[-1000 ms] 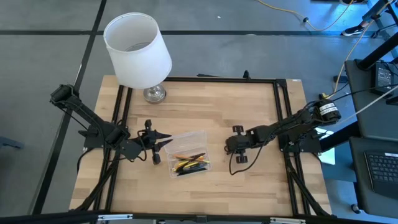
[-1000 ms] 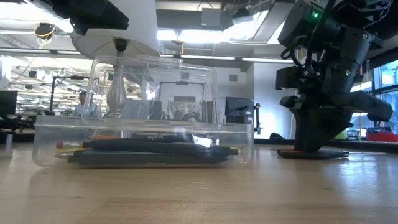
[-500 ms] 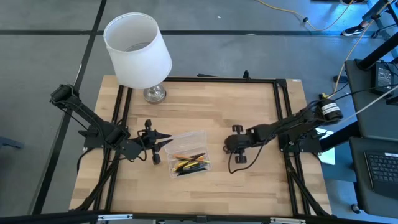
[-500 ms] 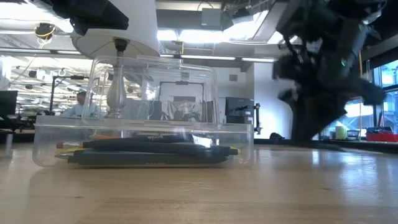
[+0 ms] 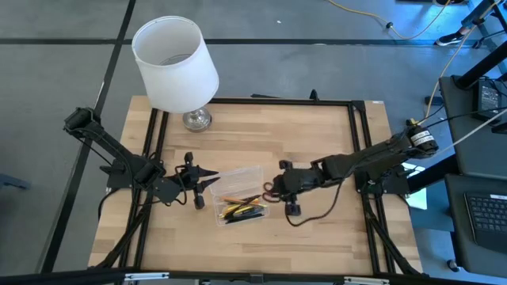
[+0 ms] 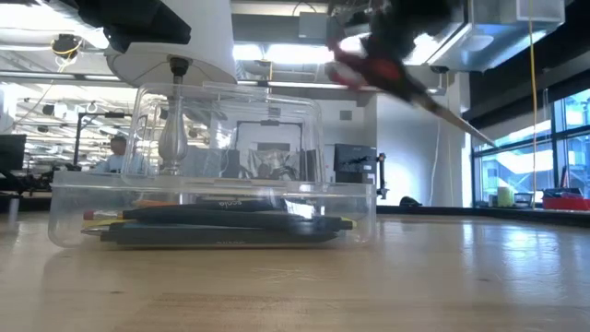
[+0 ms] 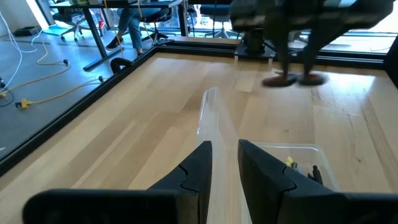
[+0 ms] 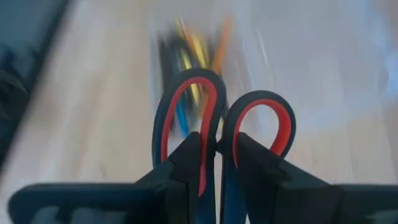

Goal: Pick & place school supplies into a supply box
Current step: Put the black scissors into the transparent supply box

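scissors [image 8: 222,134]: small, red-handled, carried in the air just beside the right end of the supply box [image 5: 240,194], near mid-table.

- left gripper [image 5: 207,183]: at the box's left edge; fingers [image 7: 198,168] part open and empty, well above the table.
- supply box: clear, shallow plastic; judged light and apt to slide. holds pencils and pens [image 5: 240,207], yellow, orange, black.
- scissors: judged light, stiff, smooth-handled; the two loops are the bulky part, blades hidden under the wrist. current hold is at the neck where the loops meet, likely the steadiest spot.
- right gripper [image 8: 217,160]: fingers [image 8: 186,163] pressed on the scissors between the loops.
- table [image 5: 317,134]: bare wood.
- lamp [image 5: 176,66]: white shade, far left corner.
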Action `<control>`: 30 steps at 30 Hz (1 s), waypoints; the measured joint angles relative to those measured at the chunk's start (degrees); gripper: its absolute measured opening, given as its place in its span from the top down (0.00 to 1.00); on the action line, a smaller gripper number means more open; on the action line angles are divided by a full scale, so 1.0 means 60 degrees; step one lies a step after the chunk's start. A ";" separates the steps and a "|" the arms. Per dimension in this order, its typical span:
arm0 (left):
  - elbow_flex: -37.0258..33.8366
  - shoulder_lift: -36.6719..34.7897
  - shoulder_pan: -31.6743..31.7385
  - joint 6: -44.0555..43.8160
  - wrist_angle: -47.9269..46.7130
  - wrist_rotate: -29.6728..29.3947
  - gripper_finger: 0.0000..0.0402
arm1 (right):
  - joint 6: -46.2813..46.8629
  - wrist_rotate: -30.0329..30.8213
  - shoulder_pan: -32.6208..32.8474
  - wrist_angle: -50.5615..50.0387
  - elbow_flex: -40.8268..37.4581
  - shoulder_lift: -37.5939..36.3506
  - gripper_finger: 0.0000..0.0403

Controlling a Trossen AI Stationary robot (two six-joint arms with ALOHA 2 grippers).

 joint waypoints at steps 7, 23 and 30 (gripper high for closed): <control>0.0000 0.0000 0.0000 0.0000 0.0000 0.0000 0.82 | -0.0252 -0.0018 0.0294 0.3147 0.0237 0.0331 0.77; 0.0000 0.0000 0.0000 0.0000 -0.0003 0.0007 0.82 | -0.0047 -0.0324 0.0171 0.6833 0.0289 0.2747 0.77; 0.0000 0.0000 0.0000 0.0002 -0.0007 0.0005 0.82 | 0.0296 -0.0321 0.0057 0.6476 0.1094 0.2750 0.77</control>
